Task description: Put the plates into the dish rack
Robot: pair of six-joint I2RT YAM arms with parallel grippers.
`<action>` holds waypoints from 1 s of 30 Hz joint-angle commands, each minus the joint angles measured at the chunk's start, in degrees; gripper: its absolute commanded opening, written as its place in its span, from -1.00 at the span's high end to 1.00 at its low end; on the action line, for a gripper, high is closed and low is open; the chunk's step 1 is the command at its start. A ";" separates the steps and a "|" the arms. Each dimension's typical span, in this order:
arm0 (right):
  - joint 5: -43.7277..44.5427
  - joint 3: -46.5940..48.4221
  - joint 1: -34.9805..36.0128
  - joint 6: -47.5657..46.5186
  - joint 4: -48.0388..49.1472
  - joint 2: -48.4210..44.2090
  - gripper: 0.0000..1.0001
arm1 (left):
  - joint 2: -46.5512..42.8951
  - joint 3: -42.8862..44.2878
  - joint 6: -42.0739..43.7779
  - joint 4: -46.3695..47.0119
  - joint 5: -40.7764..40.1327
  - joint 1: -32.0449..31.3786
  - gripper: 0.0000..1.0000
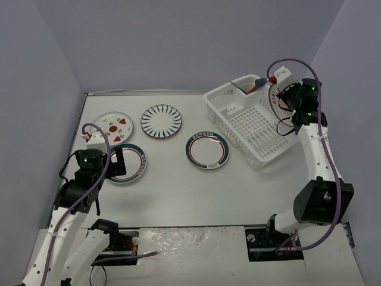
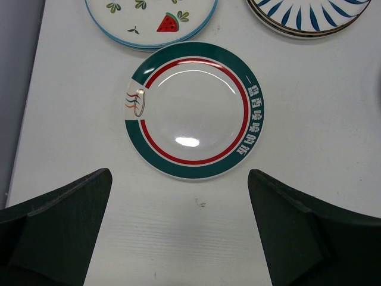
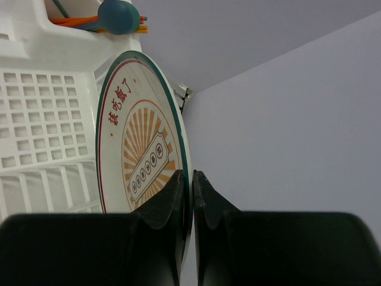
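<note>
Left end effector: nearest the arm bases, jaws spread fully wide and holding nothing, hovering over the near edge of a plate.
Plate below it: white centre, thin red ring, broad green rim with white characters; lies flat on the worktop at the left.
Second green-rimmed plate: same pattern, flat near the middle of the worktop, just beside the rack's near corner.
Watermelon plate: white with red fruit and a pale blue edge, flat, just beyond the left plate.
Striped plate: blue radial strokes on white, flat, to the right of the watermelon plate.
Dish rack: white perforated basket set at an angle, far right; its corner cup holds orange and blue utensils.
Right end effector: closed tight on a plate's rim.
Sunburst plate: orange rays, red characters, green edge; held upright on edge at the rack's far right side, near the cup. Contact with the rack cannot be told.
</note>
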 commanded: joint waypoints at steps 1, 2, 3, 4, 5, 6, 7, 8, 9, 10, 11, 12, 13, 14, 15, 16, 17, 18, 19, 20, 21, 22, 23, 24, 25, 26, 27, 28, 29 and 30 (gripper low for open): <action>-0.19 0.00 -0.58 -3.20 9.45 1.34 1.00 | -0.83 1.12 1.06 3.08 -2.67 -0.24 -0.94; -0.23 -0.08 -0.82 -3.53 9.49 1.62 1.00 | -1.28 1.08 1.02 3.08 -3.03 -0.24 -0.94; -0.25 -0.27 -1.04 -3.80 9.53 1.96 1.00 | -1.68 0.98 1.04 3.18 -3.26 -0.24 -0.94; -0.25 -0.59 -1.24 -4.00 9.57 2.36 1.00 | -2.04 0.82 1.11 3.37 -3.35 -0.24 -0.94; -0.27 -0.93 -1.43 -4.14 9.64 2.70 1.00 | -2.33 0.69 1.20 3.54 -3.41 -0.24 -0.94; -0.32 -1.42 -1.60 -4.11 10.00 2.81 1.00 | -2.41 0.62 1.26 3.61 -3.42 -0.24 -0.94; -0.28 -2.06 -1.75 -3.96 10.88 2.71 1.00 | -2.46 0.62 1.26 3.61 -3.47 -0.24 -0.94; -0.21 -2.64 -1.95 -3.93 11.53 2.69 1.00 | -2.44 0.63 1.25 3.61 -3.51 -0.24 -0.94; -0.12 -3.17 -2.19 -4.02 11.93 2.75 1.00 | -2.35 0.66 1.22 3.61 -3.54 -0.24 -0.94; -0.02 -3.69 -2.43 -4.11 12.34 2.81 1.00 | -2.26 0.69 1.19 3.61 -3.57 -0.24 -0.94; 0.01 -3.94 -2.76 -4.24 12.54 2.97 1.00 | -2.18 0.66 1.22 3.65 -3.49 -0.24 -0.94; 0.03 -4.09 -3.02 -4.31 12.83 3.13 1.00 | -2.11 0.63 1.26 3.69 -3.33 -0.24 -0.94; 0.06 -4.33 -3.12 -4.27 13.37 3.19 1.00 | -2.04 0.67 1.26 3.69 -3.16 -0.24 -0.94; 0.10 -4.57 -3.22 -4.24 13.92 3.26 1.00 | -1.97 0.70 1.26 3.70 -2.99 -0.24 -0.94; 0.24 -4.74 -3.24 -4.24 13.99 3.27 1.00 | -1.96 0.77 1.26 3.63 -2.97 -0.24 -0.94; 0.36 -4.91 -3.24 -4.19 14.17 3.23 1.00 | -2.05 0.79 1.26 3.56 -3.01 -0.24 -0.94; 0.43 -5.10 -3.24 -4.08 14.45 3.08 1.00 | -2.16 0.78 1.26 3.52 -3.07 -0.24 -0.94; 0.34 -5.34 -3.24 -3.80 14.87 2.66 1.00 | -2.25 0.73 1.26 3.52 -3.11 -0.24 -0.94; 0.24 -5.48 -3.24 -3.59 15.23 2.25 1.00 | -2.29 0.69 1.25 3.55 -3.13 -0.24 -0.94; 0.16 -5.48 -3.24 -3.50 15.50 1.84 1.00 | -2.25 0.64 1.20 3.64 -3.08 -0.24 -0.94; 0.10 -5.40 -3.24 -3.38 15.74 1.50 1.00 | -2.19 0.62 1.19 3.69 -3.02 -0.24 -0.94; 0.10 -5.21 -3.24 -3.23 15.94 1.22 1.00 | -2.11 0.62 1.23 3.69 -2.95 -0.24 -0.94; 0.10 -5.04 -3.24 -3.10 16.15 0.91 1.00 | -2.03 0.63 1.26 3.70 -2.87 -0.24 -0.94; 0.10 -4.96 -3.24 -3.09 16.46 0.37 1.00 | -1.87 0.70 1.26 3.70 -2.79 -0.24 -0.94; 0.03 -4.88 -3.31 -3.02 16.67 -0.06 1.00 | -1.80 0.70 1.26 3.70 -2.86 -0.24 -0.94; 0.14 -4.80 -3.29 -3.10 16.88 -0.21 1.00 | -1.82 0.70 1.29 3.70 -2.85 -0.24 -0.94; 0.30 -4.72 -3.25 -3.22 17.08 -0.30 1.00 | -1.86 0.70 1.34 3.70 -2.81 -0.24 -0.94; 0.39 -4.60 -3.24 -3.27 17.16 -0.33 1.00 | -1.87 0.68 1.35 3.75 -2.79 -0.24 -0.94; 0.44 -4.47 -3.24 -3.27 17.16 -0.33 1.00 | -1.87 0.63 1.35 3.85 -2.79 -0.24 -0.94; 0.32 -4.43 -3.24 -3.14 17.16 -0.46 1.00 | -1.87 0.62 1.35 3.87 -2.79 -0.24 -0.94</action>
